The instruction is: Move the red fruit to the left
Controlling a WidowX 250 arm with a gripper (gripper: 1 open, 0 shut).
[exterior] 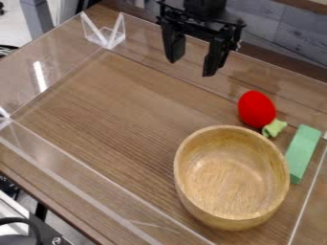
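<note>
Bowl nearest; red fruit just beyond, at its one o'clock; tool hangs open.

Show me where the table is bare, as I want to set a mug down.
The widest bare patch is the wooden table's left and middle, left of the round wooden bowl. It's crowded at right, where the glossy red fruit and green block sit near the bowl.
</note>
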